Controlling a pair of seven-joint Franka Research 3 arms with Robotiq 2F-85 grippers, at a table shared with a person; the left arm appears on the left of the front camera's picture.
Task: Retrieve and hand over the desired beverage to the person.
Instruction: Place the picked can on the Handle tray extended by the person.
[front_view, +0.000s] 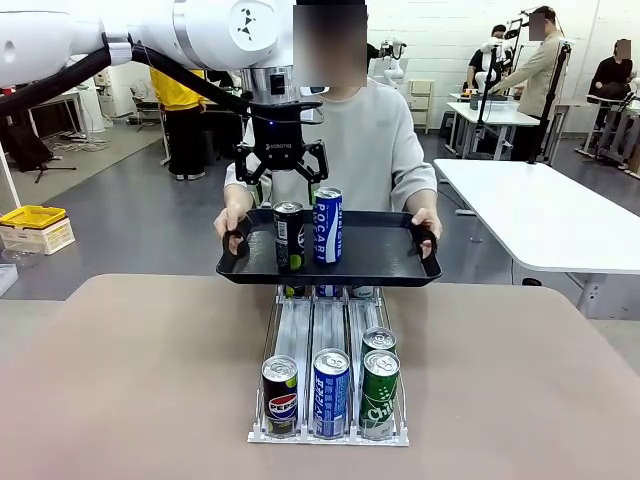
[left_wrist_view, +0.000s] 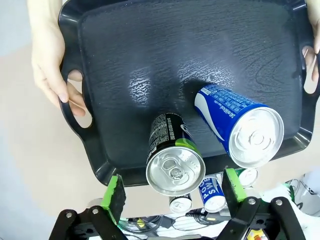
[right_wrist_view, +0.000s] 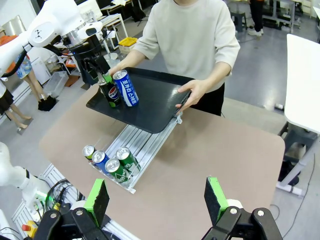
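At the near edge of the brown surface (front_view: 140, 380), a metal can rack (front_view: 330, 340) holds a Pepsi can (front_view: 280, 396), a blue can (front_view: 331, 392) and a green can (front_view: 380, 394) in front, with one more can (front_view: 379, 341) behind the green one. The rack's far end is hidden under the black tray (front_view: 380, 262) that the person (front_view: 372, 140) holds level by both handles, one hand (front_view: 234, 226) at each side. On the tray stand a dark can (front_view: 289, 236) and a blue Pocari can (front_view: 328, 226), just beside each other; the dark can's label is hard to read from the front. The left end effector (front_view: 281, 172) hangs straight down above the dark can, fingers spread apart and grasping nothing. In the right wrist view, the right end effector (right_wrist_view: 152, 197) points over the surface, jaws wide and released, its arm cut off below.
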